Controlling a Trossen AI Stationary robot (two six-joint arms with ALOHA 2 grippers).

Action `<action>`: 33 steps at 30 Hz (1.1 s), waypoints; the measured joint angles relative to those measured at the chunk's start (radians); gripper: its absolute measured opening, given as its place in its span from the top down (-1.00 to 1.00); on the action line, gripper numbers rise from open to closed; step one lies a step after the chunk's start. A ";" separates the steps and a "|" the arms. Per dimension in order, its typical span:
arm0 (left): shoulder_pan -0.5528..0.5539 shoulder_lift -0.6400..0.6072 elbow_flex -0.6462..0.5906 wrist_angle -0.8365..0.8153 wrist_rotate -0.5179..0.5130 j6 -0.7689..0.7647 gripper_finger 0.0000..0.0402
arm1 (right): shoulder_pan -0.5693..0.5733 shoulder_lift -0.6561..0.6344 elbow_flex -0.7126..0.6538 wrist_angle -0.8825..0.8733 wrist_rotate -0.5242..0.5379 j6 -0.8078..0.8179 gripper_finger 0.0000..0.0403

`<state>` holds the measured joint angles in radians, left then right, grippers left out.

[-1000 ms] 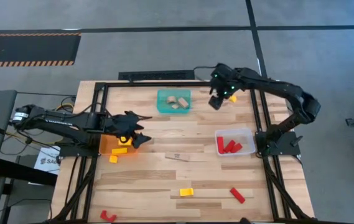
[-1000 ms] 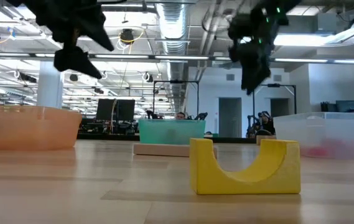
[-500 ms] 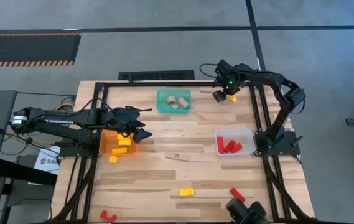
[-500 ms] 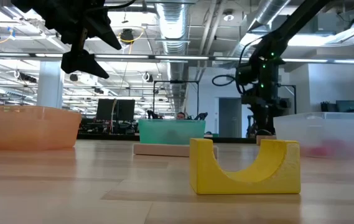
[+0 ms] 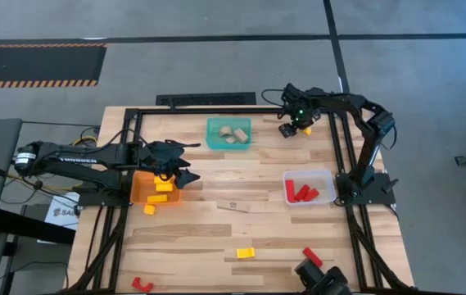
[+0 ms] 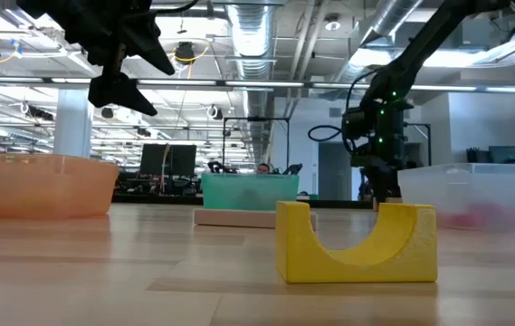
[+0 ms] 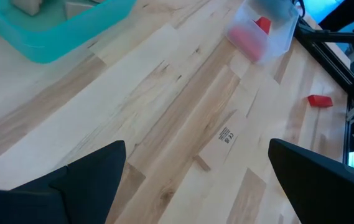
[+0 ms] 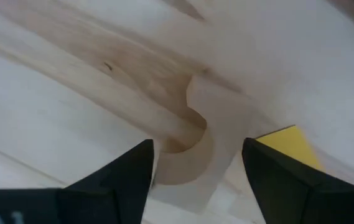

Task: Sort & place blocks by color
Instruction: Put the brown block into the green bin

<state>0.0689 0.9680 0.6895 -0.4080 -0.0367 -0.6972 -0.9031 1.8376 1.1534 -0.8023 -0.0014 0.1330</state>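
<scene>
My right gripper (image 5: 290,129) is open and low over the table's far right part. In the right wrist view its fingers (image 8: 121,180) stand on either side of a tan arch block (image 8: 189,146) that lies flat on the wood. A yellow block (image 8: 287,144) lies just beside it. My left gripper (image 5: 175,170) is open and hangs high over the orange bin (image 5: 144,190), which holds yellow blocks. The teal bin (image 5: 228,133) holds tan blocks and the clear bin (image 5: 308,187) holds red ones. A yellow arch (image 6: 357,240) rests upside down on its flat top near the near edge. My right gripper (image 8: 195,180) comes at the tan arch from above, one finger on each side of it. The arch lies flat on the table. I cannot tell whether either finger touches it.
Loose on the table are a flat tan bar (image 5: 234,206), a yellow block (image 5: 149,210) by the orange bin, a red block (image 5: 312,257) and a red arch (image 5: 141,284) at the near edge. A dark object (image 5: 323,280) shows at the near edge. Black frame rails border the table.
My right gripper has come down from well above the table to just over the wood at the far right, ending astride the tan arch beside the yellow block. Its arm has folded back toward the far right corner.
</scene>
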 joint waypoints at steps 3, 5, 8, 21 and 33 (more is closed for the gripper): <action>0.008 0.000 0.000 0.000 0.004 0.002 -0.90 | 0.000 0.020 -0.001 -0.006 -0.004 0.000 -0.15; 0.014 0.000 0.000 0.000 0.004 0.002 -0.90 | 0.000 0.028 -0.001 -0.002 -0.004 -0.002 0.07; 0.014 0.000 0.000 0.000 0.004 0.002 -0.90 | 0.001 0.034 0.000 0.013 -0.002 -0.011 0.48; 0.014 0.000 0.000 -0.002 0.052 -0.020 -0.90 | 0.110 -0.170 0.014 0.002 -0.030 0.007 0.72; 0.028 0.000 0.000 0.011 0.029 -0.003 -0.90 | 0.365 -0.280 0.099 0.378 -0.035 0.163 0.80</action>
<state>0.0972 0.9680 0.6895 -0.3970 -0.0078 -0.7002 -0.5383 1.5573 1.2525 -0.4246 -0.0368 0.2957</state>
